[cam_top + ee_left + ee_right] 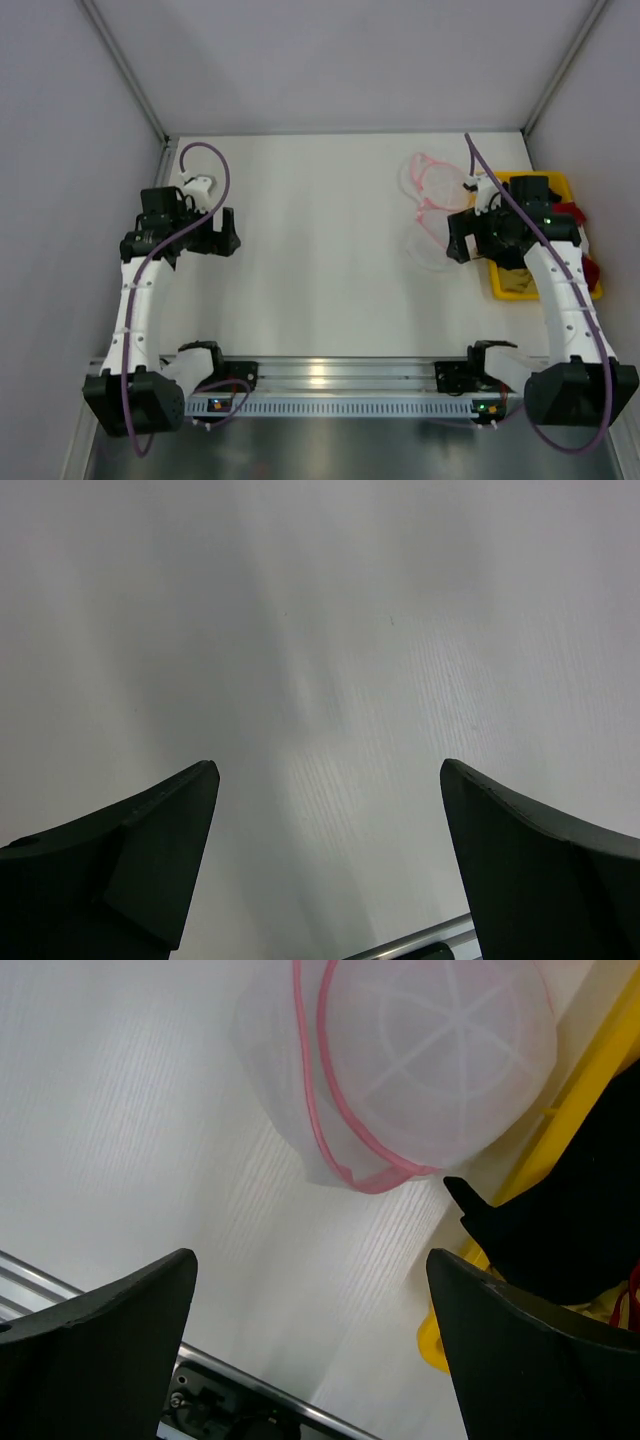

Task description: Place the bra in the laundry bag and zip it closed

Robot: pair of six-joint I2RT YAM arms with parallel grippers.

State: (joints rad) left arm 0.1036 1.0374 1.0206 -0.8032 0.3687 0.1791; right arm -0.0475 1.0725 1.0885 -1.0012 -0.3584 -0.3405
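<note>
Bra (590, 1190) cloth showed to us only through the right wrist camera: matte black, with a pointed wing, lying in the yellow tray (560, 1100) and spilling over its rim. Overhead, the right arm covered it (we could make out red garments (591, 270) at the tray's right edge and mustard-yellow cloth at its front). Just beside the tray lay the laundry bag (440, 1060), a round, translucent white mesh pouch with pink zip trim and pale spokes, on the white table (320, 260). The overhead view also showed this pink-rimmed pouch (437, 183) near the tray. The right gripper (310, 1255) hovered over bag and tray, its dark fingers spread wide, holding nothing. The left gripper (330, 770), well apart across the table, hung equally wide over finely ribbed white surface.
</note>
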